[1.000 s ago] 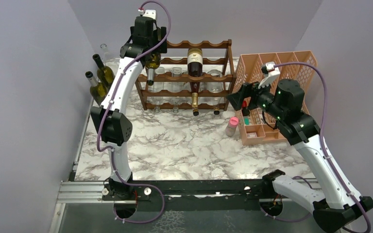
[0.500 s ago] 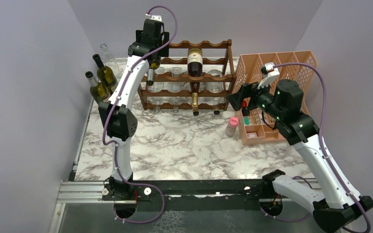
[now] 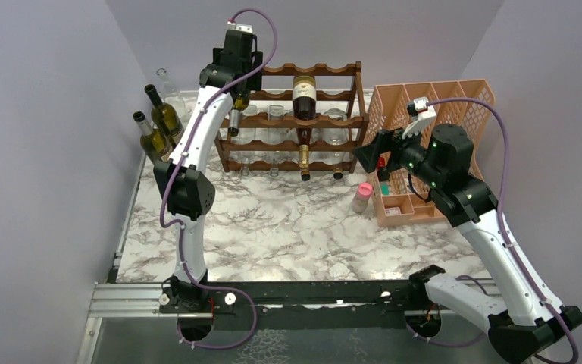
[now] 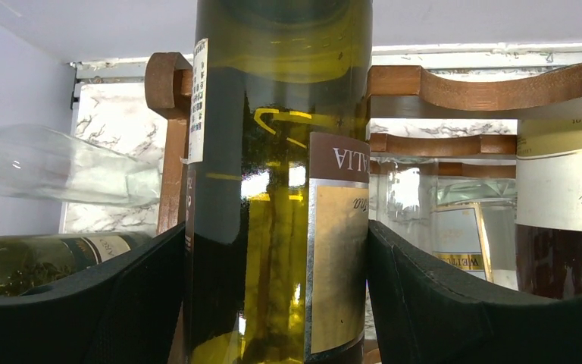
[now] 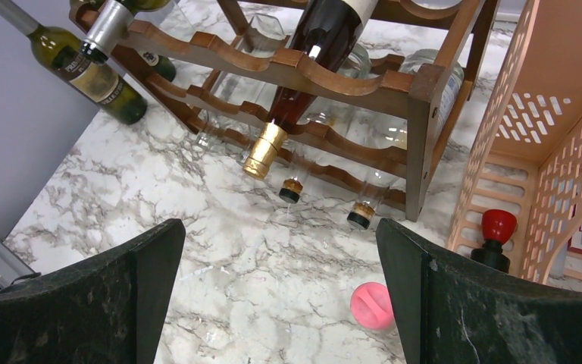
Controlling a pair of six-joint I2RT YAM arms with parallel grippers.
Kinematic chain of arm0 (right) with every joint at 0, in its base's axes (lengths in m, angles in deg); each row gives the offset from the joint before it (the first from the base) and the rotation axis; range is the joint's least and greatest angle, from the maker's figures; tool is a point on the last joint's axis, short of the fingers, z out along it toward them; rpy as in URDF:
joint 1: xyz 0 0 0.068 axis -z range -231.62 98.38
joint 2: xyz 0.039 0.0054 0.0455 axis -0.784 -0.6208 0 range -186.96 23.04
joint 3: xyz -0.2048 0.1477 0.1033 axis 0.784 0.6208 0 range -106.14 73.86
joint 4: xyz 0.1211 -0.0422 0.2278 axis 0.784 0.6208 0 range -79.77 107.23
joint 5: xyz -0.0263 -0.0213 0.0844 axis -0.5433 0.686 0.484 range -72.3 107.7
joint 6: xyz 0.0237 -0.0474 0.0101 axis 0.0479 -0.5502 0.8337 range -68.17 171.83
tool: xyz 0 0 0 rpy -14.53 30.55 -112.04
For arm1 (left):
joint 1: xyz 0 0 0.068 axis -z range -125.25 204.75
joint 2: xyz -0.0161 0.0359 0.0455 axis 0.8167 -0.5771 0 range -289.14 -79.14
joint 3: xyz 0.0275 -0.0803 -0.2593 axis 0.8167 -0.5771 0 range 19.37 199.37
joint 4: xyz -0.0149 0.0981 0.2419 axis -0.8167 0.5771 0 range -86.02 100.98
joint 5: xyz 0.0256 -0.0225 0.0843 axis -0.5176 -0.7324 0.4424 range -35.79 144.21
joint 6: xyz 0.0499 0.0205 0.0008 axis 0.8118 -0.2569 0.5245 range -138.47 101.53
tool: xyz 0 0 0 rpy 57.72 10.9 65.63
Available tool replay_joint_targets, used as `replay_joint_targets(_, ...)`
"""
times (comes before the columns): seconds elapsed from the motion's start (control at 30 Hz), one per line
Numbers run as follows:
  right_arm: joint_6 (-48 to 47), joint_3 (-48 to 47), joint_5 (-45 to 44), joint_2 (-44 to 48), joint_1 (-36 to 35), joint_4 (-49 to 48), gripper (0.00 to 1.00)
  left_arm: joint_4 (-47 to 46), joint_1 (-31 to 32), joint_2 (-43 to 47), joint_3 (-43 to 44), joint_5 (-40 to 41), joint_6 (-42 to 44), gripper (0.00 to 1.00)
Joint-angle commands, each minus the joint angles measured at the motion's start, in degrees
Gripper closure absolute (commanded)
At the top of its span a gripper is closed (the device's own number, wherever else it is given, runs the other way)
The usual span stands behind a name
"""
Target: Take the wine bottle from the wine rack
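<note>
The dark reddish-brown wine rack (image 3: 333, 121) stands at the back of the marble table; it also shows in the left wrist view (image 4: 439, 87) and the right wrist view (image 5: 417, 98). My left gripper (image 3: 238, 82) is at the rack's upper left corner, shut on a green wine bottle (image 4: 280, 189) with a gold label. The bottle's silver-capped neck (image 3: 233, 125) points toward the front. Both black pads (image 4: 136, 303) press the bottle's sides. My right gripper (image 3: 367, 158) is open and empty, hovering above the table right of the rack (image 5: 280, 296).
A dark bottle with a white label (image 3: 304, 95) and several clear bottles lie in the rack. Two green bottles (image 3: 159, 125) and a clear one (image 3: 168, 83) lean left of the rack. An orange mesh organizer (image 3: 424, 114) stands at the right; a pink-capped small bottle (image 3: 362, 196) is beside it.
Between one second and half a second ago my left arm shifted right and toward the rack; since then its gripper has closed on the bottle and sunk a little. The right arm is still.
</note>
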Motion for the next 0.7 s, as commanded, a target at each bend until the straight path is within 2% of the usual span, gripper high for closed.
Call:
replay_joint_targets(0.0,-0.27,-0.28,-0.52,-0.13,-0.26,-1.72,0.00,-3.21,0.36,3.85,3.22,-0.20,-0.93,0.63)
replay_joint_targets(0.17,-0.38,-0.29,-0.92,-0.26,-0.22,-1.56,0.00,-4.94,0.43,7.41,0.84,-2.25,-1.67,0.68)
replay_joint_targets(0.27,-0.28,-0.44,-0.75,-0.63,-0.27,-1.41,0.00,-6.04,0.39,10.10,-1.49,-2.65,-2.69,0.75)
replay_joint_targets(0.5,-0.21,-0.96,-0.55,-1.17,-0.27,-1.22,0.00,-10.02,0.34,18.56,-10.45,-5.45,-3.26,0.76)
replay_joint_targets(0.67,-1.39,-1.80,3.01,-2.66,-0.24,-0.43,0.00,-10.87,0.34,26.72,-17.36,-10.88,-5.44,0.77)
